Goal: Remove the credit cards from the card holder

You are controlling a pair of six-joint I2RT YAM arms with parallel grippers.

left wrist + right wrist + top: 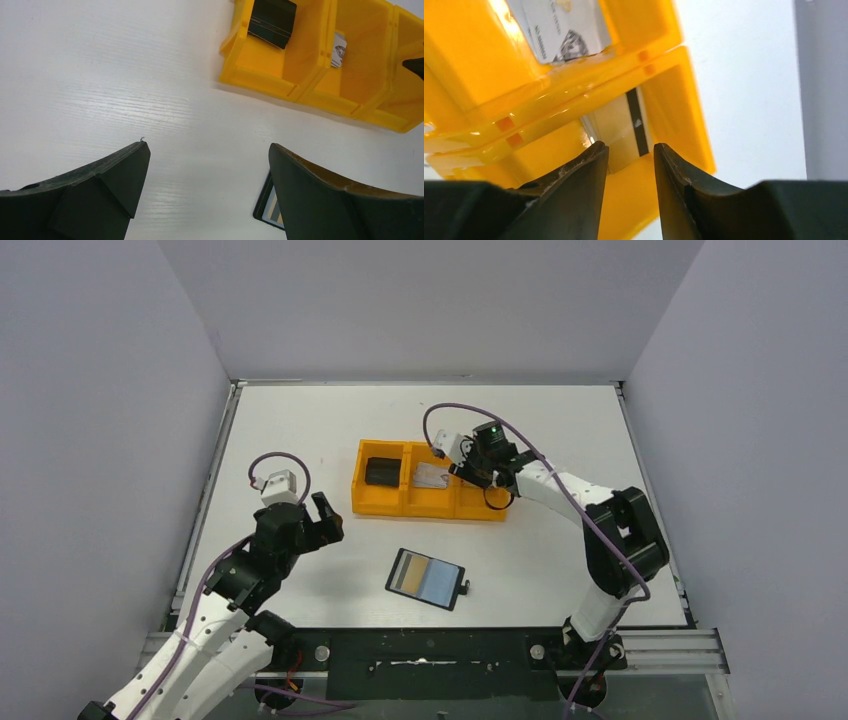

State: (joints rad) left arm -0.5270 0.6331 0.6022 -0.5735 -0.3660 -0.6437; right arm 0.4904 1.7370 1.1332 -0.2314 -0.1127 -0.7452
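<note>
The black card holder lies open on the table, showing tan and blue-grey inner panels; its corner peeks out beside my left finger. A silvery-grey credit card lies in the middle compartment of the orange tray. In the tray's right compartment a gold credit card with a dark stripe rests just beyond my right gripper, whose jaws stand apart with nothing between them. My left gripper hovers wide open over bare table, left of the holder.
Flat black cards lie in the tray's left compartment. The tray's walls are below my right fingers. Grey walls enclose the white table on three sides.
</note>
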